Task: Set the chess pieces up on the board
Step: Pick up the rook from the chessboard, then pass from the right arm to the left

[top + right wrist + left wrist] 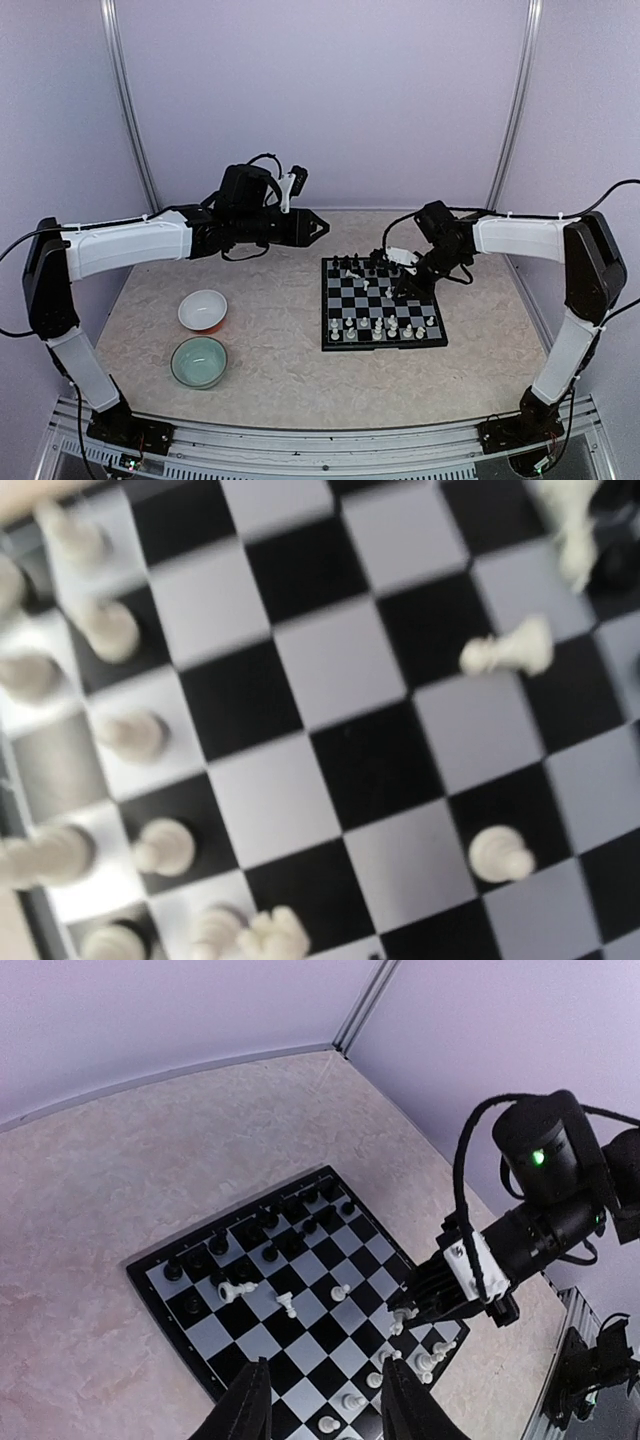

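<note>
Your left pincer (322, 228) hangs in the air above the beige marbled tabletop (270, 300), just off the far left corner of the small black-and-white chequered board (325, 310). Its fingers (250, 1405) stand apart with nothing between them.

Your right pincer (403, 290) is low over the board's right half, its tips just beside a white piece. It is most likely clamped on a piece, and its own camera view is blurred.

The board lies flat on the tabletop, right of centre. Tiny black plastic chess pieces (360, 266) crowd its far rows, and white chess pieces (385, 328) line its near rows. One toppled white piece (238, 1288) lies close to the black rows, and two more white ones sit on middle squares.

A round white bowl (203, 309) and a pale green bowl (198, 361) sit near each other, well to the left of the board.
</note>
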